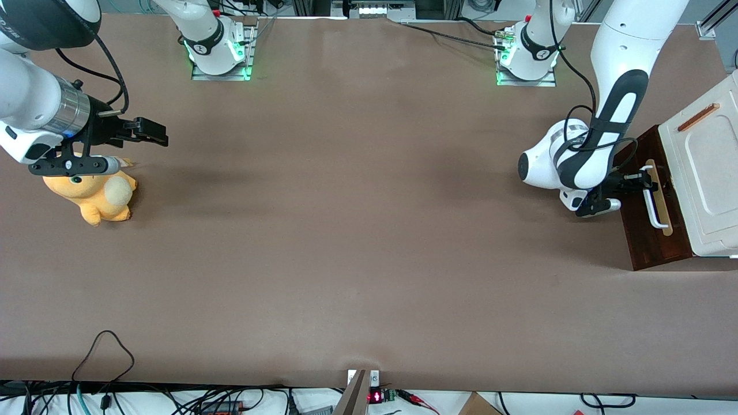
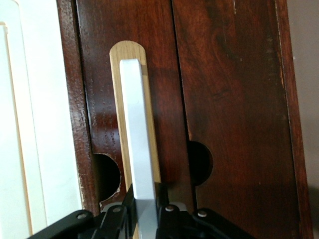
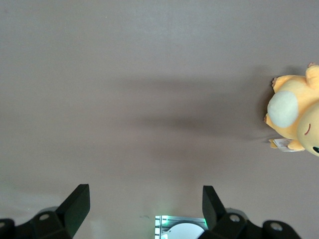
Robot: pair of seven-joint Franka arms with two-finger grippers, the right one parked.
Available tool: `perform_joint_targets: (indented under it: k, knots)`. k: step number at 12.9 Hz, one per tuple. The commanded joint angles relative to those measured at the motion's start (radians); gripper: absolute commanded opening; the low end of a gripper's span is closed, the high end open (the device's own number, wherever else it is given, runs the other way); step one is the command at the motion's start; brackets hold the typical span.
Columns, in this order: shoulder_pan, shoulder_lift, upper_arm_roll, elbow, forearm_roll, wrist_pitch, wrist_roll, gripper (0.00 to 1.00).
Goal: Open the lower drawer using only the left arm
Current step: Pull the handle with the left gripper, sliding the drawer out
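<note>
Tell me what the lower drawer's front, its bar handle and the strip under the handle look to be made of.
Lower drawer: dark reddish-brown wood with visible grain and a glossy, probably varnished sheen. Bar handle: smooth, white, likely painted metal or plastic; which one is unclear. Strip: pale unstained wood with fine straight grain. The left arm's end effector sits at the handle's end, fingers on either side of the bar.

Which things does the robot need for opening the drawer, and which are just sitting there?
Needed:
- lower drawer, dark wood
- its white handle
- left arm, its tool right at the handle, with the bar running between the fingers

Just sitting there:
- orange plush toy, toward the parked arm's end of the table
- white cabinet top with a copper bar
</note>
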Motion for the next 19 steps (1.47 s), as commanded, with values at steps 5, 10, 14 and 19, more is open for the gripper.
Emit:
perform_joint_targets:
  k: [5, 10, 14, 19]
  knots:
    - [-0.050, -0.034, -0.081, 0.017, 0.006, -0.002, 0.042, 0.00]
    - [-0.065, -0.046, -0.160, 0.022, -0.060, -0.007, 0.042, 0.00]
    - [-0.074, -0.046, -0.194, 0.043, -0.108, -0.016, 0.074, 0.00]
    - [-0.074, -0.046, -0.199, 0.043, -0.109, -0.021, 0.077, 0.44]
